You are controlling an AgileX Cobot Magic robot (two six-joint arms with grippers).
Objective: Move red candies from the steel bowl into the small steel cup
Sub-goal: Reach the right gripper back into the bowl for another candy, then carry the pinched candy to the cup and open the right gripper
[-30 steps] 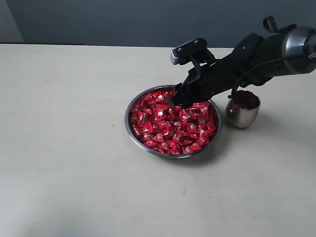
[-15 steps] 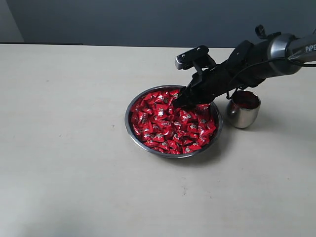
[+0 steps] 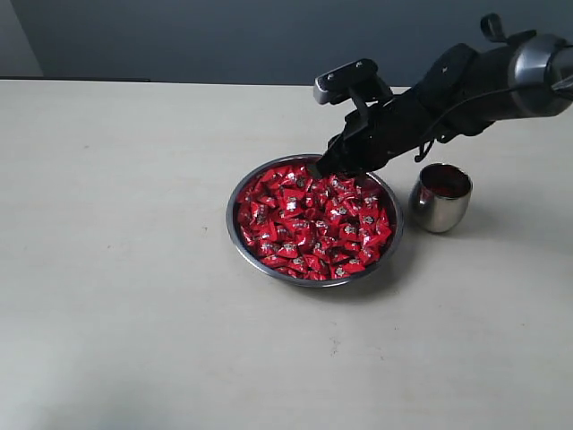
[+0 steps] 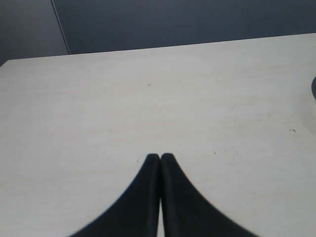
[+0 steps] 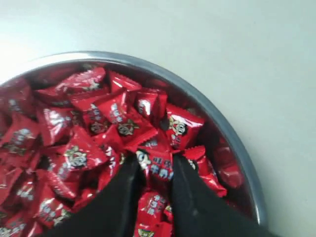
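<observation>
Right wrist view: the right jaws stand narrow. Their two black fingers (image 5: 129, 190), at the lower middle of the frame, sit on either side of one red candy (image 5: 159, 167). It looks pinched between them, though whether it has cleared the heap cannot be told. Around it lie the other red candies (image 5: 79, 148), packed edge to edge and overlapping, and past them the rim of the steel bowl (image 5: 223, 129) curves down the right of the frame.

In the exterior view the right jaws are at the upper edge of the bowl, which sits at the middle of the bench (image 3: 134, 269). The small steel cup (image 3: 439, 210) stands upright just right of the bowl, close but apart, with something red showing inside its mouth. In the left wrist view the left jaws are pressed together at the lower middle, over bare bench and away from the work.

The step in hand is probably the pick. To do it well, the grip should be firm on the slick wrapper before a straight rise, so that neighbouring candies fall back into the bowl. The carry should clear the bowl's rim, centre over the cup's narrow mouth, and release low without nudging the cup.
</observation>
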